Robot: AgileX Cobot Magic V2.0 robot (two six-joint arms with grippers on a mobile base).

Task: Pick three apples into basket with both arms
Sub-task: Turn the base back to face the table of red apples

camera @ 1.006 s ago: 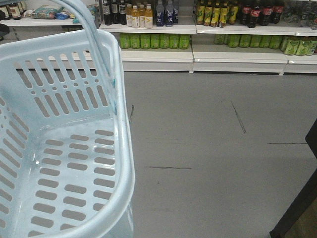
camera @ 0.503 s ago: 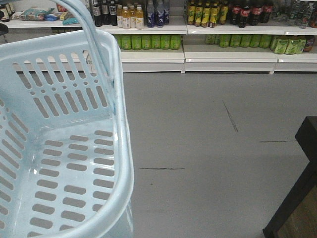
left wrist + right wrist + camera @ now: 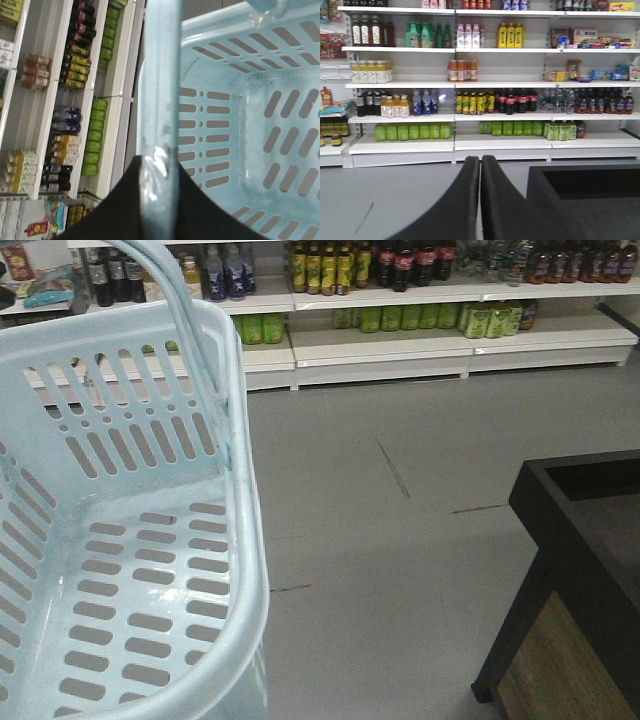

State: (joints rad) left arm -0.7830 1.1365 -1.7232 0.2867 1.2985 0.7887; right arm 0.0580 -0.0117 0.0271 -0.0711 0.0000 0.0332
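Observation:
The light blue slotted basket [image 3: 130,570] fills the left of the front view, held up off the floor, and nothing lies in it. In the left wrist view my left gripper [image 3: 160,162] is shut on the basket's hoop handle [image 3: 161,90], its black fingers [image 3: 132,200] pressed on both sides of it. My right gripper [image 3: 480,160] is shut with nothing between its fingers and points at the drink shelves. The apples are out of view.
White shelves of bottled drinks [image 3: 400,270] line the far wall across a grey floor [image 3: 380,510]. A dark black-framed display stand [image 3: 580,570] with a wooden side stands at the right, close by; its corner [image 3: 585,185] shows in the right wrist view.
The front view has swung to the right: the shelves slid left and the dark stand came much further into view at the right. The basket stays held the same way.

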